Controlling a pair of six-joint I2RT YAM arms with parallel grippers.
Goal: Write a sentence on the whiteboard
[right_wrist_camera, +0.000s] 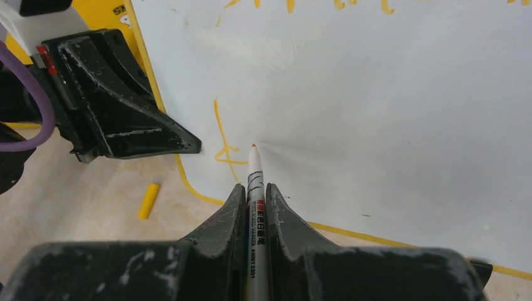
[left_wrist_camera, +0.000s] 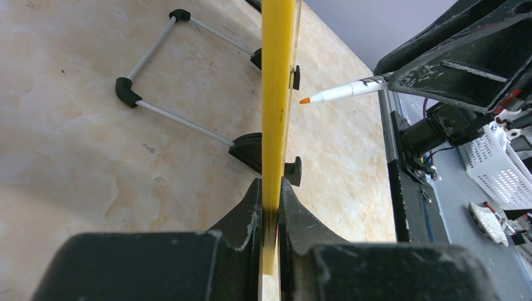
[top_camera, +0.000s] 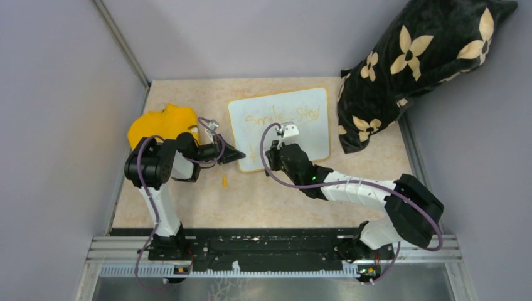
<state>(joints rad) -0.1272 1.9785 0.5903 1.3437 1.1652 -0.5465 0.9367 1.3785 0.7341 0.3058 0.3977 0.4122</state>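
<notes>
Beige counter [top_camera: 282,200] carries the whiteboard [top_camera: 310,141], left tool [left_wrist_camera: 270,194] clamped on its left frame edge, right tool [right_wrist_camera: 253,194] gripping the marker [right_wrist_camera: 256,175], tip just off the sentence's [top_camera: 282,116] started second line; next: touch down, continue lettering.

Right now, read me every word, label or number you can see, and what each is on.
"Smile, Stay": faint orange handwriting, top line of the whiteboard.
"k": one orange letter starting the second line, by the marker tip.
"ANMY 2201": on the marker barrel; other print there too blurred.
Black print on the frame corner: cut off.
</notes>
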